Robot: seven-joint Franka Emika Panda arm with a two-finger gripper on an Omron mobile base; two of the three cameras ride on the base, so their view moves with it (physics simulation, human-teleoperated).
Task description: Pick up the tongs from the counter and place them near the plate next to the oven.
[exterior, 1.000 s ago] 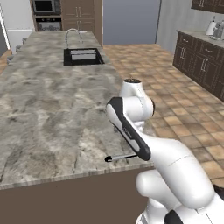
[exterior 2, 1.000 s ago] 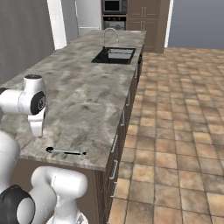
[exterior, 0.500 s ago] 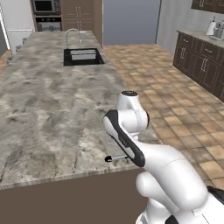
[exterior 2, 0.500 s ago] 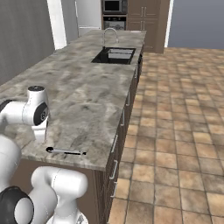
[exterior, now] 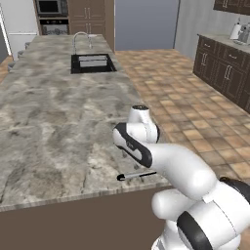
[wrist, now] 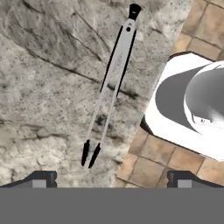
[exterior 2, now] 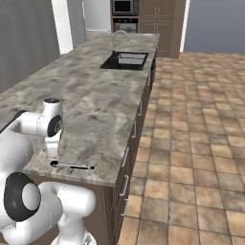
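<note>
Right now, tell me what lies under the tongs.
The tongs lie flat on the marbled counter, near its front edge, with bare stone beneath them. In the left base view the arm covers one end, so that part cannot be checked there.

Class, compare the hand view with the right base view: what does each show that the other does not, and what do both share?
Hand view alone: the tongs' two separate slim arms ending in black tips, joined at a black end, with the gripper hanging above them, jaws wide open and holding nothing.
Right base view alone: the inset black sink with its arched faucet, and the oven at the far wall.
Both: the tongs lying flat on the marbled counter near its edge, beside the tiled floor.
</note>
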